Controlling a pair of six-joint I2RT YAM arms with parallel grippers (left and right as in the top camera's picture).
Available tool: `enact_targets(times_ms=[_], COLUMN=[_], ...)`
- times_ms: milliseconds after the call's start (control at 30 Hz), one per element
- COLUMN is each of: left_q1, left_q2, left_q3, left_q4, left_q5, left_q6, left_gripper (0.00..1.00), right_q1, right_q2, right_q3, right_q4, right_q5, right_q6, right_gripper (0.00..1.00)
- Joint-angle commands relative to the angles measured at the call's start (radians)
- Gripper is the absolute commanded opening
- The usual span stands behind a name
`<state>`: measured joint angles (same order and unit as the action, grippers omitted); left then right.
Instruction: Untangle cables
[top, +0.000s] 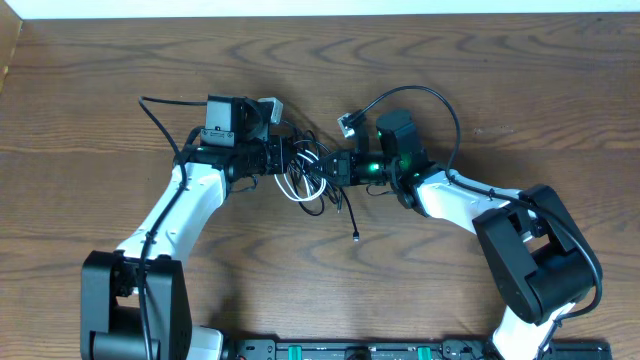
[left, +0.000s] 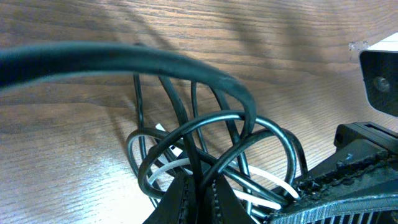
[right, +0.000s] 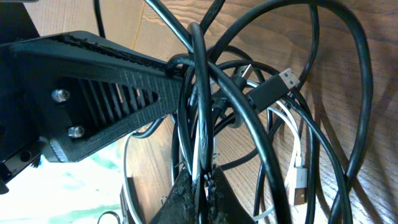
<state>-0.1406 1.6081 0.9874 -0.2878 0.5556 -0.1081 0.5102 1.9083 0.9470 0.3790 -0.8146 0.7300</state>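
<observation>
Black cables and one white cable lie knotted at the middle of the wooden table, between our two arms. Our left gripper is pinched onto a black strand rising from the loops. Our right gripper clamps black strands too, with a USB plug just beyond its fingers.

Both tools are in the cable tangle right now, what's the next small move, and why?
Probably draw the left tool and right tool slowly apart. Each looks pinched shut on black cables in the same knot, with loops and the white cable snarled between them, so a gentle outward pull should open the tangle.
</observation>
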Motion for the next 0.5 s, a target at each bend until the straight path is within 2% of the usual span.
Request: enact_targets(times_ms=[0,200,467], left_q1=[-0.005,-0.005,-0.005], left_q2=[-0.074,-0.246,-0.474], left_q3=[-0.014,-0.015,-0.015], left_q4=[-0.002,-0.053,-0.203], left_q5=[0.093,0.118,0.117], left_q6=[-0.002,-0.002,-0.002], left_gripper=[0.08,0.07,0.08], right_q1=[0.008,0.007,0.004], right_q2=[0.009,0.009,0.009], right_q3=[-0.008,-0.008,-0.008], right_q4=[-0.005,-0.009,-0.058], right_q5=[-0.004,0.006,0.080], right_q6=[-0.023,-0.032,-0.011], right_gripper=[0.01,0.01,0.01])
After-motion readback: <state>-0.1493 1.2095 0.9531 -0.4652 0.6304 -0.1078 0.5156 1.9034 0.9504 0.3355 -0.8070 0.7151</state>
